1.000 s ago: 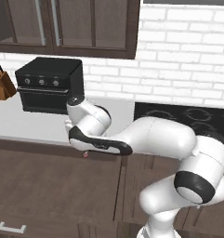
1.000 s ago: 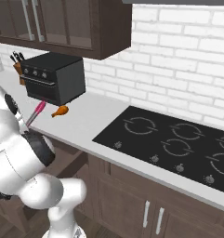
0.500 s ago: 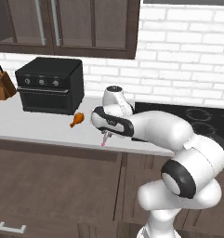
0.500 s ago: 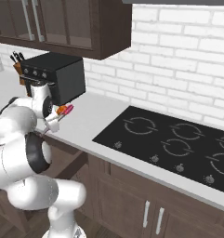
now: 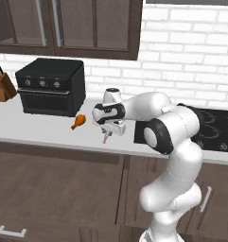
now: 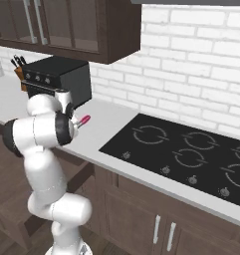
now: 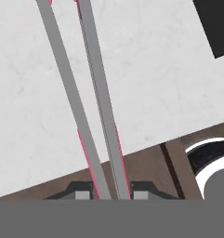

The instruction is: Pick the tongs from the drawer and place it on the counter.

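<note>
- Tongs (image 7: 97,121) clamped between the fingers (image 7: 83,190), both grey arms with pink edges running away from the hand over the worktop (image 7: 150,88).
- Pink end seen hanging below the gripper (image 5: 110,128) above the worktop front edge.
- Orange drumstick (image 5: 78,122) lying near, to the left.
- Black oven (image 5: 51,87) behind; stovetop (image 6: 186,154) to the right.
</note>
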Controlling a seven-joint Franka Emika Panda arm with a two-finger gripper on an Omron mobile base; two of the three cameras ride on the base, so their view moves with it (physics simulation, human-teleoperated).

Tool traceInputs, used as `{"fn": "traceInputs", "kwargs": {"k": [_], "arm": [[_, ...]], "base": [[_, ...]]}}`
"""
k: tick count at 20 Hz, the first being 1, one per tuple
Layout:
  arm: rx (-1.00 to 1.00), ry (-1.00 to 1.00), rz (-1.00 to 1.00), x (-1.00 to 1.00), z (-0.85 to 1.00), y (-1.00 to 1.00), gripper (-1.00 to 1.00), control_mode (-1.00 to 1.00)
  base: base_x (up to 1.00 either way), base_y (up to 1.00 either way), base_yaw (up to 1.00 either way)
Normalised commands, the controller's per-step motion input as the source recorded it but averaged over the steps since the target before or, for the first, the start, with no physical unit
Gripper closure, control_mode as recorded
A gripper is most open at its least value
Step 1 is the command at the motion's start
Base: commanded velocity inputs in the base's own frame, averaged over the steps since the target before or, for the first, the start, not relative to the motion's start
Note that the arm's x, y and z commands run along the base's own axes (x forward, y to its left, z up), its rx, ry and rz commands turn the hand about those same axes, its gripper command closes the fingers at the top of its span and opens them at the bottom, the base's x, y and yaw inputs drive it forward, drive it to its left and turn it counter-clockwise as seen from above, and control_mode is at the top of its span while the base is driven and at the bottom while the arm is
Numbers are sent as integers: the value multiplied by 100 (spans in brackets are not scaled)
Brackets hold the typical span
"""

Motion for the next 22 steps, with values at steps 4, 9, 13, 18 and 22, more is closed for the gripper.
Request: {"fn": "traceInputs", "kwargs": {"k": [4, 9, 13, 18, 22], "arm": [[-23, -11, -1, 89, -54, 0, -100, -100], [-3, 2, 0, 35, 0, 0, -100, -100], [8, -5, 0, -17, 91, -15, -100, -100], [9, -28, 0, -95, 100, -60, -100, -100], [11, -43, 4, -100, 100, -73, -100, -100]], "base": [[0, 0, 0], [0, 0, 0], [0, 0, 0], [0, 0, 0], [0, 0, 0]]}}
